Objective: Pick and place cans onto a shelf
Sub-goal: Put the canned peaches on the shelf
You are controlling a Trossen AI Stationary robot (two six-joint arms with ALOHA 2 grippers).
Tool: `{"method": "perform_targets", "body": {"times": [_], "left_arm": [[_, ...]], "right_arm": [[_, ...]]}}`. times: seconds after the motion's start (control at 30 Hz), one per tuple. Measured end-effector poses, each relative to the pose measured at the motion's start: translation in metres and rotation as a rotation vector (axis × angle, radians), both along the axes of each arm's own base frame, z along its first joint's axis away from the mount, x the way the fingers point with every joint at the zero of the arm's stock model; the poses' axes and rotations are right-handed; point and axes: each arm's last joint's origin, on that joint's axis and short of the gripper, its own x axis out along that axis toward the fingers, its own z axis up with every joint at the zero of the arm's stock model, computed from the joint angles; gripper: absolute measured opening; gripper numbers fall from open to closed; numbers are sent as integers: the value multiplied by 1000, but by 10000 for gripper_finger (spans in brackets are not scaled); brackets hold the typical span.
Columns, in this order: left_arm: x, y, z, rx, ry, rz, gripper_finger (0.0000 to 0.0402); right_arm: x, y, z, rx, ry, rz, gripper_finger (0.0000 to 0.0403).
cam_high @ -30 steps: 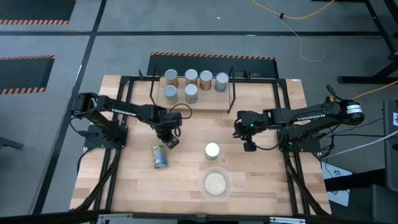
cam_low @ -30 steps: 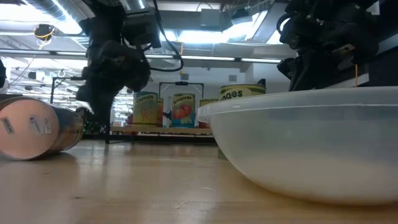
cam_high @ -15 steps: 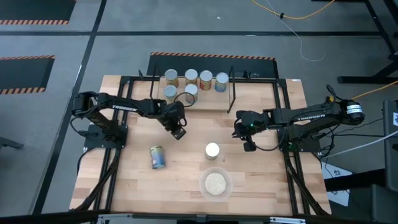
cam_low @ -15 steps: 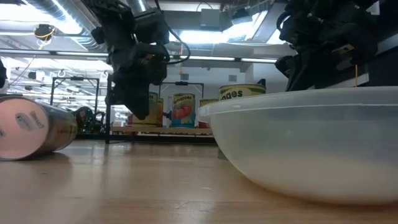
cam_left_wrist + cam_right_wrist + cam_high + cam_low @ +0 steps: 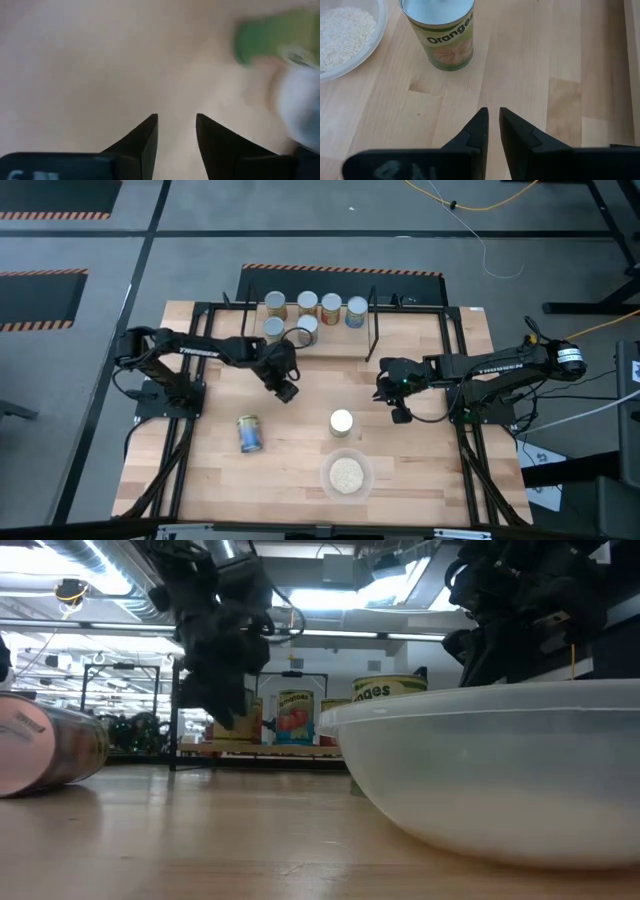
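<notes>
Six cans are standing upright on the shelf (image 5: 330,345) at the far edge of the tabletop (image 5: 440,470): four along the back, two in front toward the left, leaving the front right of the board bare. The shelf's black uprights are bounding it on both sides. One blue-labelled can (image 5: 249,432) is lying on its side on the tabletop's left half, well apart from the shelf. Another can (image 5: 341,422) is standing upright near the middle, just beyond the clear bowl (image 5: 346,476) of pale grains; its label reads "Oranges" in green over an orange-fruit picture, with a shiny silver top. The left gripper (image 5: 285,388) is hanging above open wood between the shelf's front edge and the fallen can, jaws standing apart with a visible gap and holding nothing. The right gripper (image 5: 399,412) is hovering over bare tabletop just to the right of the upright can, jaws nearly together with a narrow slit and empty. Wide clear wood is lying along the near left and near right edges. In the low view the bowl is filling the foreground on the right.
</notes>
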Motion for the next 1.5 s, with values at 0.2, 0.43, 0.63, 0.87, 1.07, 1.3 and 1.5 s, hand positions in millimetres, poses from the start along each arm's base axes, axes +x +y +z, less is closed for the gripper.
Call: {"method": "perform_targets", "body": {"times": [0.2, 0.43, 0.63, 0.87, 1.07, 1.3, 1.5], "left_arm": [[-11, 5, 4, -331, 37, -18, 126], [-20, -15, 30, -269, -15, -17, 125], [-35, -55, 60, -189, -70, 25, 125], [-53, -118, 71, -158, -63, 50, 125], [-68, -169, 63, -140, -13, 59, 125], [-85, -214, 45, -126, 67, 65, 125], [-97, -245, 20, -96, 168, 77, 125]], "right_arm": [[7, 0, 6, -35, -101, 39, 52], [20, 0, 22, -78, -316, 72, 52], [38, 0, 46, -129, -422, 120, 52], [87, 1, 80, -120, -492, 139, 52], [142, 2, 88, -121, -501, 138, 52], [199, 2, 69, -114, -468, 138, 52], [238, 3, 39, -109, -424, 139, 52]]}}
